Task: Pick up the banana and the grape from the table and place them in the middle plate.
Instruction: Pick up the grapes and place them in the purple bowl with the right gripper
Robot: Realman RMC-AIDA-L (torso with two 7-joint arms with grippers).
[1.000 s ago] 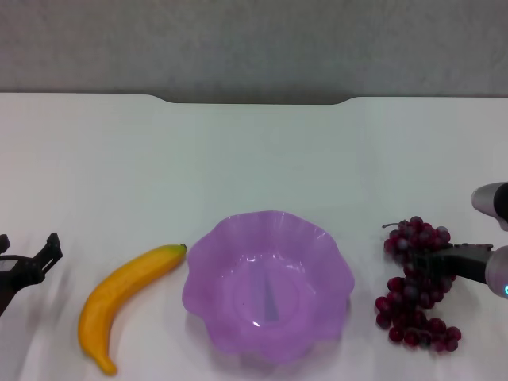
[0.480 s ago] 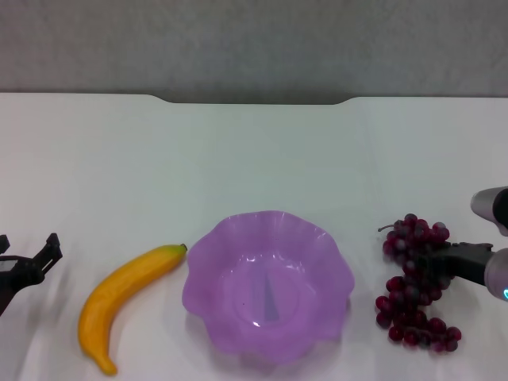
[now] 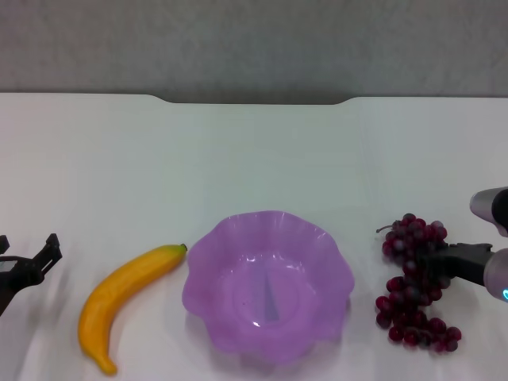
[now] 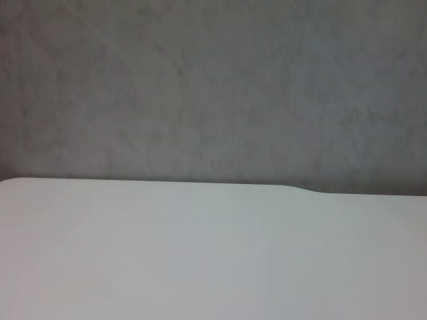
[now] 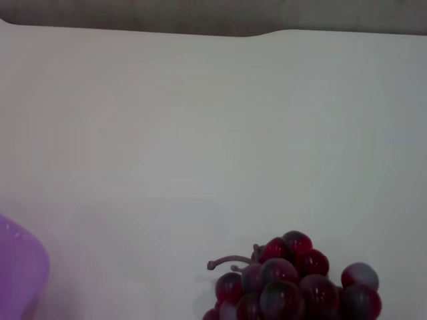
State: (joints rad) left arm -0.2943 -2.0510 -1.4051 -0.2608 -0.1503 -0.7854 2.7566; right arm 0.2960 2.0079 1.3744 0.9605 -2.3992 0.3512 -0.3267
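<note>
- On the table (image 3: 262, 151), right of the middle plate (image 3: 208, 252), my right gripper (image 3: 441, 260) is closing on the grape (image 3: 411, 294).
- Since a second ago the bunch's top has crept toward the plate; the lift has not started.
- Left of the plate lies the banana (image 3: 119, 298), untouched.
- My left gripper (image 3: 36, 260) waits beside it, jaws apart.

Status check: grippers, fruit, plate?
Right gripper at the grape, grip unclear. Left gripper beside banana, which lies on table. Middle plate empty, path unobstructed.
</note>
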